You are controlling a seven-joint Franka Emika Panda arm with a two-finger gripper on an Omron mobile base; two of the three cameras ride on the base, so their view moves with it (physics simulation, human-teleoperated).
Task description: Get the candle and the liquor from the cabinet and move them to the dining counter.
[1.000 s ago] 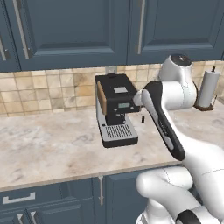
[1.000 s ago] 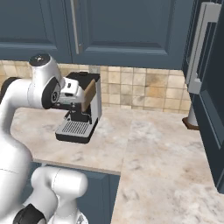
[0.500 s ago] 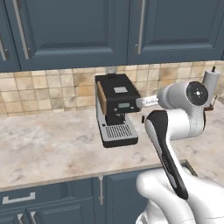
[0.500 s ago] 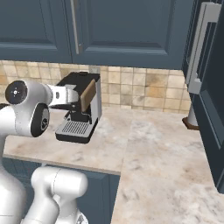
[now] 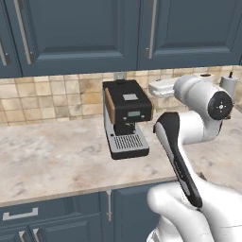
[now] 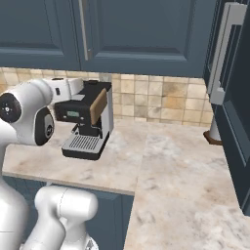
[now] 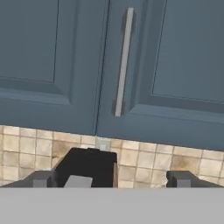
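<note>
Claw wide, holding nothing, fingertips far apart, aimed at the shut cabinet above the tabletop. Silver bar handle sits straight ahead of it. Coffee machine stands at the tabletop's back edge against the tiled wall, below the doors.

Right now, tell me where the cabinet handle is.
In the hand view the silver handle runs upright on the blue cabinet door, just right of the door seam, above the tiled wall and the black coffee machine.
</note>
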